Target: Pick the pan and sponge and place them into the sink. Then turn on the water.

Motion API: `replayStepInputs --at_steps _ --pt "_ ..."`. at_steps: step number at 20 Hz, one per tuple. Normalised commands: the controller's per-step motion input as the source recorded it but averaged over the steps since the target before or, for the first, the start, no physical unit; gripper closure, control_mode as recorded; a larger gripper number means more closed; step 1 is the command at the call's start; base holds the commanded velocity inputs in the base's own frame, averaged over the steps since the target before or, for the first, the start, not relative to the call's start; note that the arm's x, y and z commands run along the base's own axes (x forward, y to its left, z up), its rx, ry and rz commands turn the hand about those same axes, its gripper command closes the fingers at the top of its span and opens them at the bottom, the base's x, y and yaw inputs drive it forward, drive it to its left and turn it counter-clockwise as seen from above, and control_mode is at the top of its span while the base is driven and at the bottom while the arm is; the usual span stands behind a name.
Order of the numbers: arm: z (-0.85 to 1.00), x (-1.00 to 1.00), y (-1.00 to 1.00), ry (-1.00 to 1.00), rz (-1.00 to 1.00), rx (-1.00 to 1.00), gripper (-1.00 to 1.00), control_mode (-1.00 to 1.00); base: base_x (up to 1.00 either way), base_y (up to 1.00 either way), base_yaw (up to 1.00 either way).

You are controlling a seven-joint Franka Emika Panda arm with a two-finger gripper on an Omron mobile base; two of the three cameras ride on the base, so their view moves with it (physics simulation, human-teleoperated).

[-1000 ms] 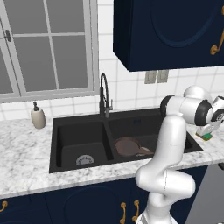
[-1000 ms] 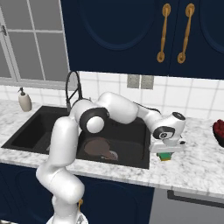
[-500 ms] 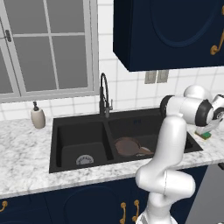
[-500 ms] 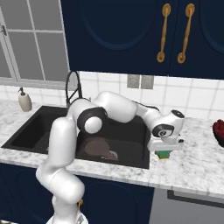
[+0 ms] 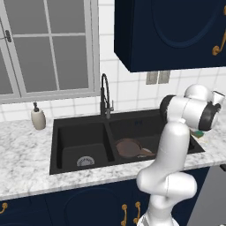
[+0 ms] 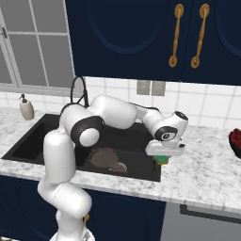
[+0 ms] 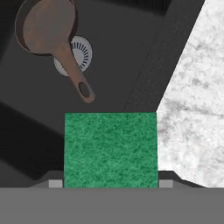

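Your end effector (image 7: pixel 110 183) pinches the small green-topped, yellow-bottomed sponge (image 7: pixel 110 150) by its sides; it looks light and squashy, so grip gently.

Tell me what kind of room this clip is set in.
A rendered home kitchen, going by the black double sink with its tall faucet, the marble counter, and the navy cupboards above.

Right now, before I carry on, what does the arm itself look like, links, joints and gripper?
The arm is glossy white, built of thick rounded tubular links with bulbous elbows. The joints carry dark grey to black bands and round end caps. The gripper is a flat, pale grey-white block, with small grey finger tips in the hand view. A thin dark line is visible along the upper links.
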Motion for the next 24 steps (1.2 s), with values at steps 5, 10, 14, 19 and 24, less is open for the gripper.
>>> replayStepInputs --at_steps 5,10,14,19,24 --pt "0.01 0.01 1.0 0.01 0.0 0.0 1.0 -1.0 0.0 0.0 0.0" --pt "0.0 0.1 1.0 0.09 0.0 0.0 1.0 -1.0 0.0 0.0 0.0" --pt "0.0 0.24 1.0 0.1 0.0 0.0 1.0 -1.0 0.0 0.0 0.0" --pt "0.0 0.39 0.88 0.13 0.01 0.0 1.0 -1.0 0.0 0.0 0.0" --pt "-0.05 0.72 0.31 0.12 0.09 0.0 1.0 -1.0 0.0 0.0 0.0"
